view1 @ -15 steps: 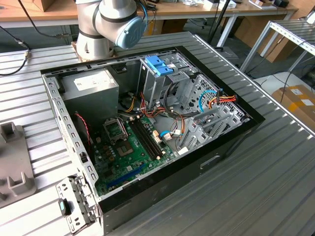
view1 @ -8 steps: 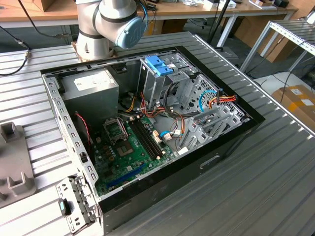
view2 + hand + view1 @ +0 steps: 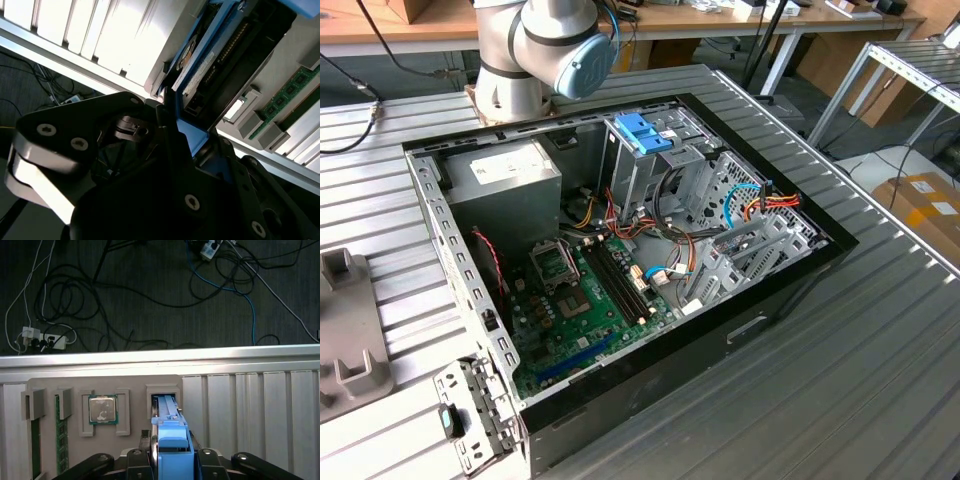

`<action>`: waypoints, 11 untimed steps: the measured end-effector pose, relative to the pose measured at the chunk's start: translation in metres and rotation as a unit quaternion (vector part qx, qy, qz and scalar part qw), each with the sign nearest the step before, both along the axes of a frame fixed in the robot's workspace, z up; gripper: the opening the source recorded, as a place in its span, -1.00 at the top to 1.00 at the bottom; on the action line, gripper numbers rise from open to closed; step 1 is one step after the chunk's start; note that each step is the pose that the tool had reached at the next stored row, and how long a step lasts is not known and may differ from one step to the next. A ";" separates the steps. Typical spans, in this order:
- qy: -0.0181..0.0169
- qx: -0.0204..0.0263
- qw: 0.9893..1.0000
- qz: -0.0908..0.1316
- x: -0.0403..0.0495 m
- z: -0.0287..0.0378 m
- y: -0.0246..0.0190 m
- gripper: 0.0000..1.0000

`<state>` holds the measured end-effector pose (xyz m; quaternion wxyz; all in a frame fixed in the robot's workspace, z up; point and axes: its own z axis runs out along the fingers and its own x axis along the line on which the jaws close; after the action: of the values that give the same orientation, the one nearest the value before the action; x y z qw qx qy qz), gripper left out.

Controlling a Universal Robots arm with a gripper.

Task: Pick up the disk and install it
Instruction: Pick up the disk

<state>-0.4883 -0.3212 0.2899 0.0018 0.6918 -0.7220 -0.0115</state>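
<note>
Blk gripper (image 3: 186, 131) clamps disk (image 3: 220, 55) by blue rail (image 3: 194, 139)

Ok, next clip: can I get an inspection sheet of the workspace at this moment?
Surface: slatted metal table, carrying an open computer case and a grey fixture tray.
Job's things: the disk stands in a tray slot, blue carrier toward the end effector.
Clutter: processor chip and memory sticks in neighbouring tray pockets.
End effector: shut on the disk's blue carrier.
Cables: coloured wiring inside the case; loose leads on the floor.
Surroundings: wooden benches, cardboard box.
</note>
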 end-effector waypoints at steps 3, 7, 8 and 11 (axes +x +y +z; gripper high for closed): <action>0.000 0.000 1.000 0.000 0.0000 0.0000 0.0000 0.26; 0.000 0.004 1.000 0.000 0.0000 0.0008 0.0001 0.26; 0.000 0.005 1.000 0.000 0.0000 0.0014 0.0005 0.26; 0.000 0.009 1.000 0.000 0.0000 0.0046 0.0008 0.26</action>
<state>-0.4883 -0.3204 0.2946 -0.0042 0.6918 -0.7219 -0.0176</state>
